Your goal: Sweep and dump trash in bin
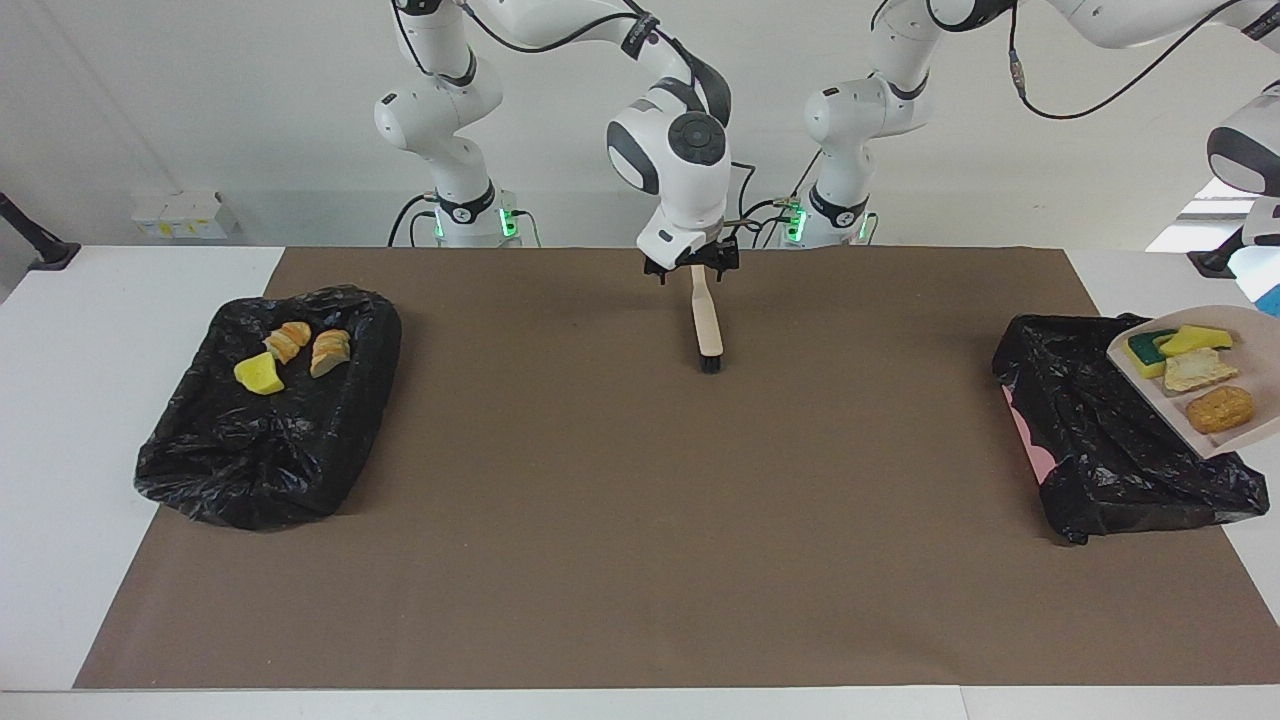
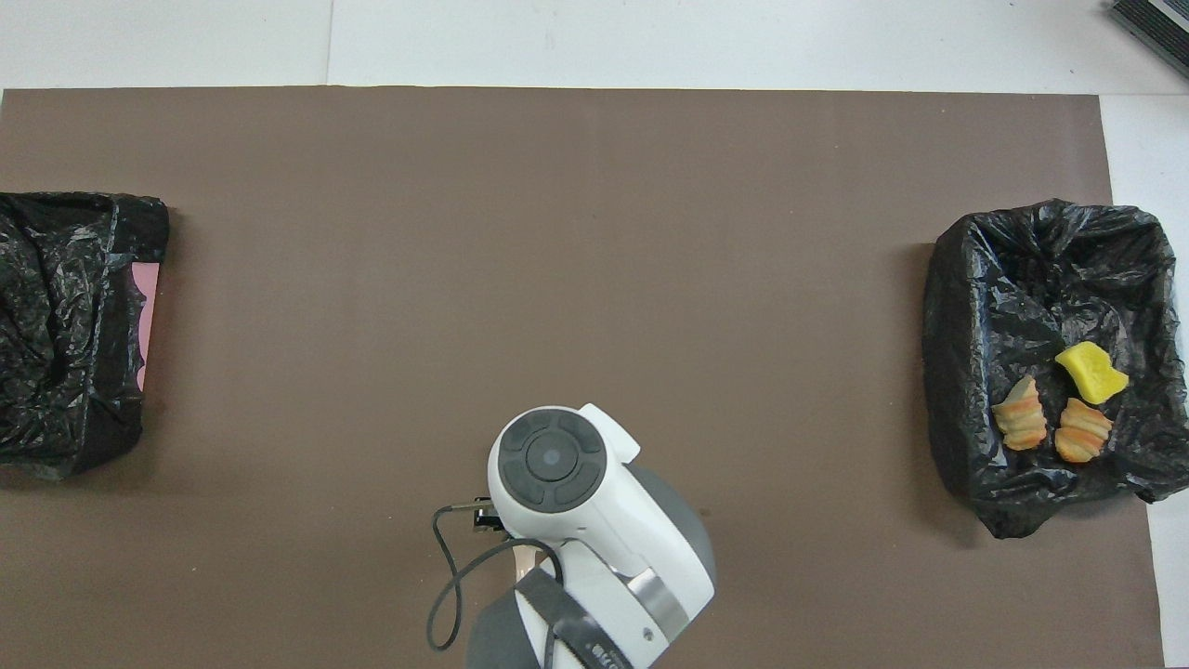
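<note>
**Two high cameras, half a turn apart**

The facing view looks from high across the table (image 1: pixel 640 660) at both arm bases. The overhead view looks steeply down from the robots' end. Both share the brown mat (image 2: pixel 557 279) and two black bags (image 1: pixel 270 420) (image 2: pixel 1040 362).
</note>
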